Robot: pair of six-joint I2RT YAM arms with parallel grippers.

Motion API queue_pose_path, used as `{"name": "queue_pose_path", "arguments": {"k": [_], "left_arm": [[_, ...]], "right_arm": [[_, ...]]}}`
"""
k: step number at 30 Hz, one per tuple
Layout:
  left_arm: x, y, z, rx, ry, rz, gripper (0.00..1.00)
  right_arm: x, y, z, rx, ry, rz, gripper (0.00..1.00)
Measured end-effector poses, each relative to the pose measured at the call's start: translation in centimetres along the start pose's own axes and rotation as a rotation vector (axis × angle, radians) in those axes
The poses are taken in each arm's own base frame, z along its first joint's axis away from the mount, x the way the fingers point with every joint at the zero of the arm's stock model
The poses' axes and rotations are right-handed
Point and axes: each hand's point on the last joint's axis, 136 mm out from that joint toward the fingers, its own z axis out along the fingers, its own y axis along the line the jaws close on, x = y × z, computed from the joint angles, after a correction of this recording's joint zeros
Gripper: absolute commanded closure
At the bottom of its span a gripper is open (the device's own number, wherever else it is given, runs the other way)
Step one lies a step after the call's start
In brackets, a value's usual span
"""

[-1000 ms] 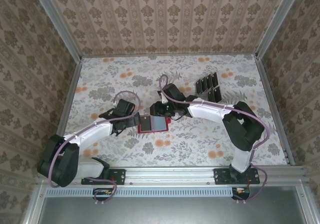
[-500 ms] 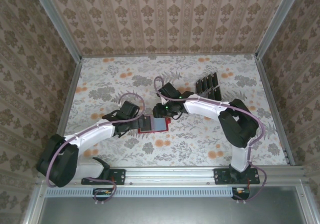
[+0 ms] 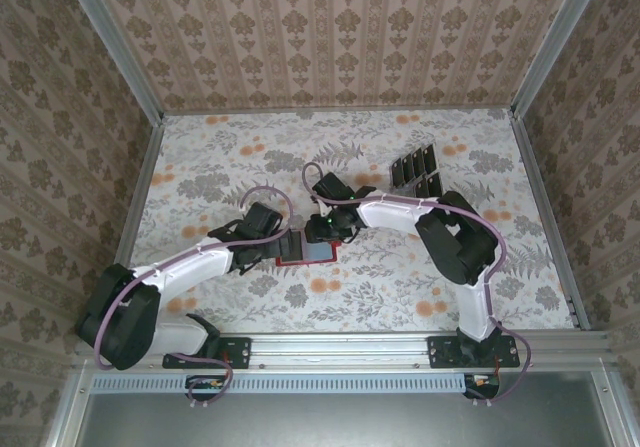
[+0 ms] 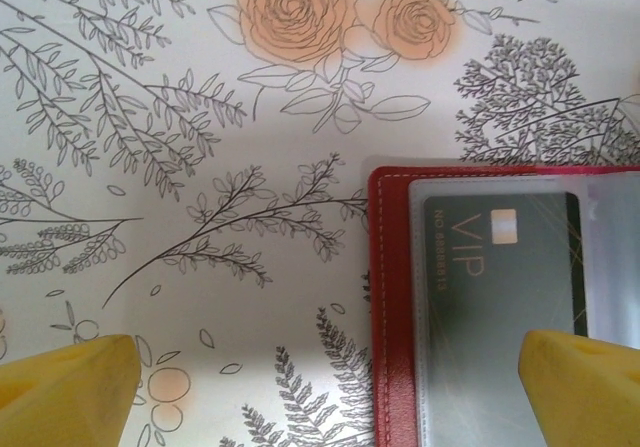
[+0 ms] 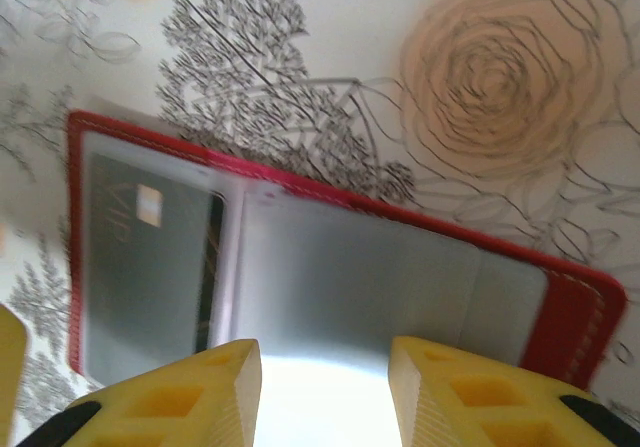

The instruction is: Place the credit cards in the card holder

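The red card holder (image 3: 310, 255) lies open on the flowered table, clear pockets up. In the left wrist view, its left pocket (image 4: 392, 297) holds a dark credit card (image 4: 500, 287) marked VIP. My left gripper (image 4: 328, 397) is open wide, one fingertip (image 4: 585, 387) over that pocket and the other over bare table. In the right wrist view, my right gripper (image 5: 325, 392) is low over the holder's right pocket (image 5: 400, 287), part open above clear plastic (image 5: 320, 407) washed out by glare. More black credit cards stand in the clear rack (image 3: 418, 172).
Both arms meet at the middle of the table (image 3: 400, 287); my left gripper (image 3: 283, 245) and right gripper (image 3: 325, 232) are almost touching over the holder. The rack stands at the back right. Papered walls with metal rails (image 3: 540, 187) close the table in.
My right gripper has moved left and nearer, down onto the card holder. My left gripper has slid right over the holder's left edge. The holder itself has not moved.
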Motion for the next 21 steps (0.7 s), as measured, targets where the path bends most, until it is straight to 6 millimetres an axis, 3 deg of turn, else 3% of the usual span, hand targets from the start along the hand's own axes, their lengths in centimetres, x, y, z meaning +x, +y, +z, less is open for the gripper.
{"name": "queue_pose_path", "arguments": {"k": [13, 21], "left_arm": [[0.1, -1.5, 0.2, 0.053, -0.033, 0.023, 0.00], [0.8, -2.4, 0.2, 0.076, -0.079, 0.055, 0.00]], "right_arm": [[-0.6, 1.7, 0.9, -0.134, -0.044, 0.132, 0.59], [-0.7, 1.6, 1.1, -0.158, -0.055, 0.192, 0.59]]}}
